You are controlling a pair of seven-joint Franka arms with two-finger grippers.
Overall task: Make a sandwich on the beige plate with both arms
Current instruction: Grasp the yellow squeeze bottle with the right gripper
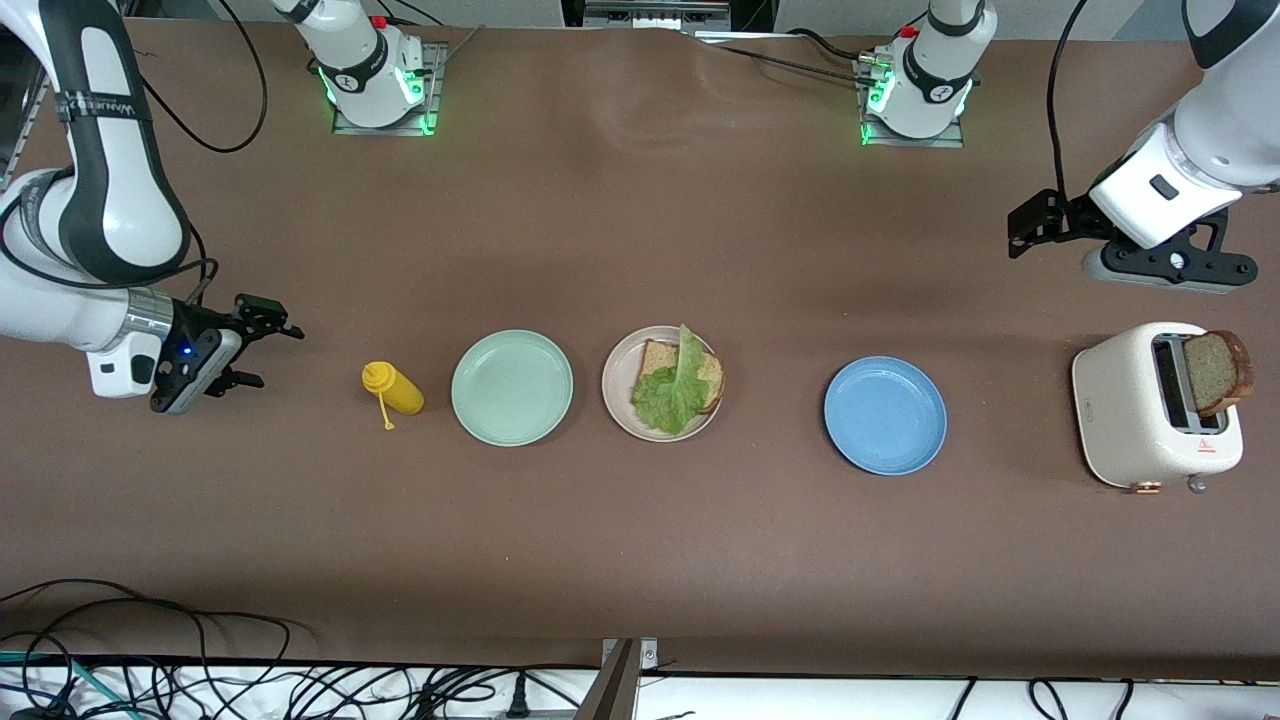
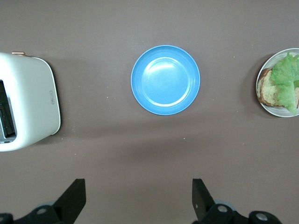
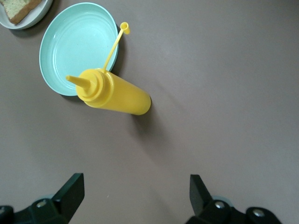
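The beige plate (image 1: 614, 377) lies at the middle of the table, with one slice of brown bread (image 1: 655, 357) on it and a ruffled lettuce leaf (image 1: 672, 392) on the bread. A second slice of bread (image 1: 1218, 372) sticks up out of the toaster (image 1: 1140, 410) at the left arm's end. My left gripper (image 1: 1024, 226) hangs open and empty over bare table by the toaster; its wrist view shows the gripper (image 2: 138, 193), the beige plate (image 2: 268, 106) and the lettuce leaf (image 2: 287, 74). My right gripper (image 1: 278, 355) stands open and empty at the right arm's end.
A yellow squeeze bottle (image 1: 398, 390) stands upright between the right gripper and the mint-green plate (image 1: 512, 387). A blue plate (image 1: 885, 415) sits between the beige plate and the toaster. Cables run along the table edge nearest the front camera.
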